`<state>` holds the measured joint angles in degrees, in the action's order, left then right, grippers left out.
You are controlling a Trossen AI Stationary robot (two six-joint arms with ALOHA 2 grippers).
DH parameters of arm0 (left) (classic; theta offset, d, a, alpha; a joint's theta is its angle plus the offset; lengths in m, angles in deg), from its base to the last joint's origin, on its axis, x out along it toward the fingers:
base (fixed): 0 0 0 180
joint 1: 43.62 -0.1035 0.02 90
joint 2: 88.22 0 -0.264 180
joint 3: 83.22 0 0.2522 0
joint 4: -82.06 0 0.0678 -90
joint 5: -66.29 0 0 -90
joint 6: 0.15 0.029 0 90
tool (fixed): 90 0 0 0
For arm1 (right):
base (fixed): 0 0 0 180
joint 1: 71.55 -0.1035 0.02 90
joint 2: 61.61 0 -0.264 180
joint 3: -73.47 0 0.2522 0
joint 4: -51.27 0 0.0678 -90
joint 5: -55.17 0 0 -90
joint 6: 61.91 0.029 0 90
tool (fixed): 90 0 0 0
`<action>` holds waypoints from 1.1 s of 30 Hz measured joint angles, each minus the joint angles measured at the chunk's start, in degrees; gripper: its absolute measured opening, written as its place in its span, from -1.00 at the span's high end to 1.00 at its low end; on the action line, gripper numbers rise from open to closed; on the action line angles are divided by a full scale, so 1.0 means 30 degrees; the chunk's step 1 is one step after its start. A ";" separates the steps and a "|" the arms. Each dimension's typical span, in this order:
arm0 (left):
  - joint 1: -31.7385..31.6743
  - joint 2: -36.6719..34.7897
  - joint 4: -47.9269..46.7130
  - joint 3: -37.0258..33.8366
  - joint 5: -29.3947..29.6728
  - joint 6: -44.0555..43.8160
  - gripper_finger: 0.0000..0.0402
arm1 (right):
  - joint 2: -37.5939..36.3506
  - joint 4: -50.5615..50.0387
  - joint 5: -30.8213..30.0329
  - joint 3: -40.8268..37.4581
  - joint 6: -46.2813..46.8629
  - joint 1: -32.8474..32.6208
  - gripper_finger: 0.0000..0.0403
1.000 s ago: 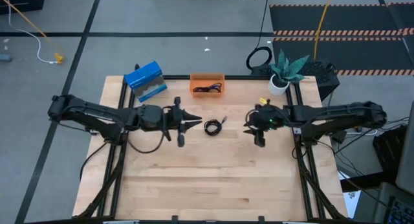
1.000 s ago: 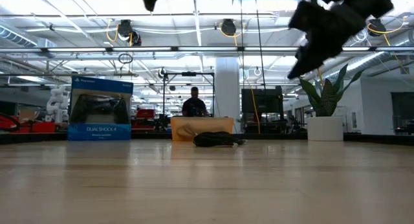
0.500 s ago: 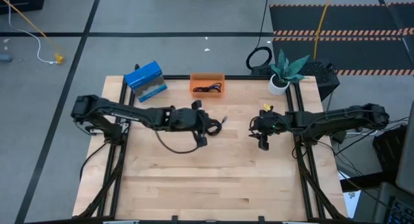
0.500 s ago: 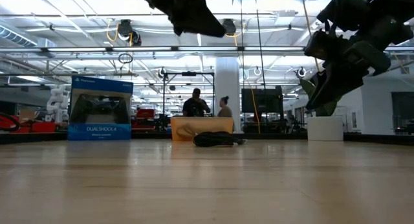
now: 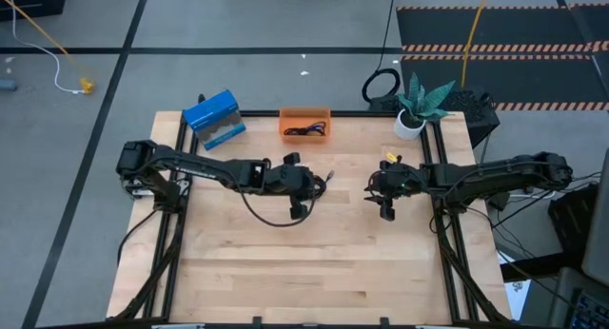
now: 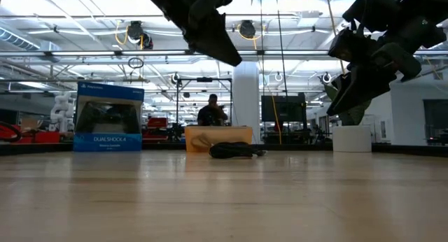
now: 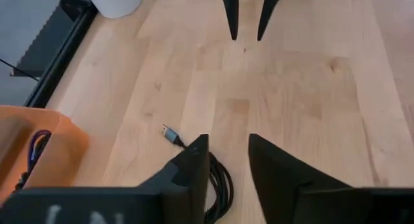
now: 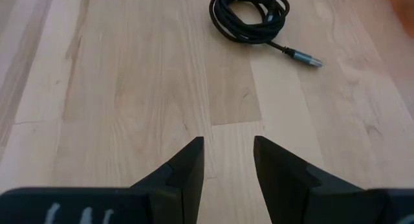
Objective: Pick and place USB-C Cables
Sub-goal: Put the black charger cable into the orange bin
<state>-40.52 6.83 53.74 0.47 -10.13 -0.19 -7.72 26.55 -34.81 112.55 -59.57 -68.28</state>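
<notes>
1. Approach step, by my reading: left hand (image 5: 303, 202) hangs over the middle of the worktop (image 5: 314, 272), directly above the black coiled cable (image 7: 218, 185). Its fingers (image 7: 191, 169) are released, with a clear gap between them, grasping nothing.
2. Coil lies flat on the bare wood, its plug (image 7: 171, 134) sticking out to one side. In the left wrist view one finger covers part of the loop; the other sits off to its side.
3. Low view shows the left hand well above the coil, not touching it.
4. Next move, as I judge it: descend straight down so the fingers straddle a strand of the loop, then clench. The loop is thin and low, so the fingertips need to reach almost to the wood.
5. Right hand (image 5: 385, 207) waits near the right side of the worktop, fingers apart, empty, pointed toward the coil.
6. Orange bin (image 5: 304, 123) sits at the back edge, already holding a dark cable; a likely drop point.
7. Room: open wood lies between coil and bin. Blue box (image 5: 215, 119) stands beside the bin, potted plant (image 5: 419, 106) at the back right corner; both well apart from the coil.
</notes>
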 joint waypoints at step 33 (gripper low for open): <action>-0.2369 0.5199 -1.8544 1.5719 -0.1382 0.2561 0.13 | 0.0004 -0.0146 0.0009 0.0007 -0.0581 0.0000 0.37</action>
<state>-47.63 22.43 -1.89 47.63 -14.27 7.49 -7.71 26.11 -34.79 112.57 -61.31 -68.28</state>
